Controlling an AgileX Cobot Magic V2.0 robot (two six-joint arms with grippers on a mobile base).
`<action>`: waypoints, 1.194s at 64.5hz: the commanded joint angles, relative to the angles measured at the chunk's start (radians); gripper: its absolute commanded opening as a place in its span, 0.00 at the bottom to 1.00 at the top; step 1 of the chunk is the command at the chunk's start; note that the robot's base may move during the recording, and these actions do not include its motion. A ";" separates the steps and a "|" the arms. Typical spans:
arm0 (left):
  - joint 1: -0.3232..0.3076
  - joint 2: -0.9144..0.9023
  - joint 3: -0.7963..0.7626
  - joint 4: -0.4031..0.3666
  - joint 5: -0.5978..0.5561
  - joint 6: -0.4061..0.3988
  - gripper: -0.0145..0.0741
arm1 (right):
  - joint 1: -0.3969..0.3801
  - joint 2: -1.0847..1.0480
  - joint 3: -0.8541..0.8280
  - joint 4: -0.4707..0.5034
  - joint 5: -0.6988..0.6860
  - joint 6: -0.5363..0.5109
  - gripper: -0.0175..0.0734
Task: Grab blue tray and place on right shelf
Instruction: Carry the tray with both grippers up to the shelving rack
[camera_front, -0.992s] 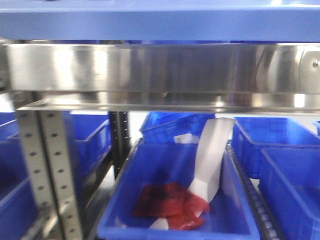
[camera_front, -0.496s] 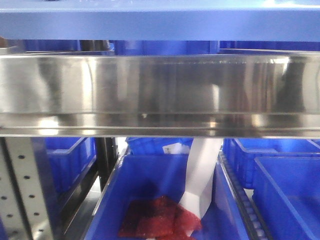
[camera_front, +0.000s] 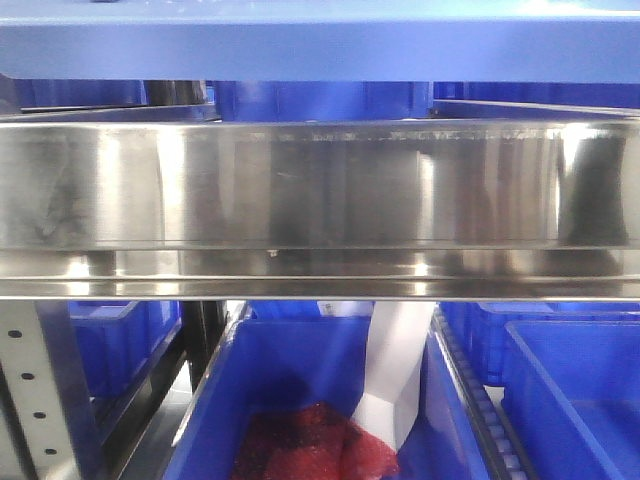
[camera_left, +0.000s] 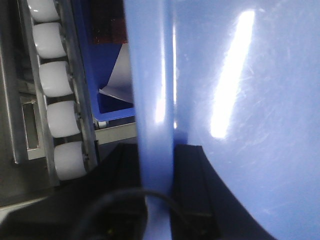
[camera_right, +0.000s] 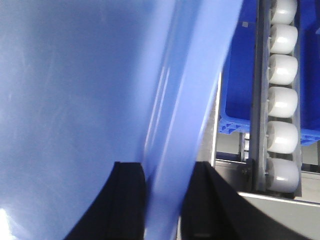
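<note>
**Tray pinched by both hands, up above the shelf lip**

- Left hand (camera_left: 157, 165) is pinching the tray (camera_left: 240, 100) rim. Its black fingers (camera_left: 192, 185) are sitting on either side of the rim, pressed onto it.
- Right hand (camera_right: 162, 180) is doing the same on its side of the tray (camera_right: 75, 100), with one dark finger on each face of the rim.
- In the front view the tray (camera_front: 320, 45) is showing as a pale blue band running the full width at the top. It is sitting above the shelf (camera_front: 320, 185) lip. Can't tell whether it is touching the shelf or hanging over it.
- The shelf lip is filling the middle of the front view and reflecting a lot. A perforated upright (camera_front: 30, 400) is showing at lower left.
- Below the shelf a deep blue bin (camera_front: 210, 420) is holding a red mesh bag (camera_front: 310, 455), with a white sheet (camera_front: 395, 370) leaning in it. More bins are sitting left and right of it.
- Both wrist views are showing white rollers (camera_left: 55, 85) (camera_right: 282, 100) running beside the tray, with a dark blue bin between them and the rim.
</note>
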 joint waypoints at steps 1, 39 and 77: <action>-0.009 -0.032 -0.026 0.004 0.096 0.020 0.11 | 0.002 -0.023 -0.026 -0.024 -0.048 -0.031 0.25; -0.009 -0.032 -0.026 0.004 0.096 0.020 0.11 | 0.002 -0.023 -0.026 -0.024 -0.048 -0.031 0.25; -0.009 -0.032 -0.026 -0.019 0.079 0.020 0.11 | 0.002 -0.023 -0.026 -0.024 -0.074 -0.031 0.25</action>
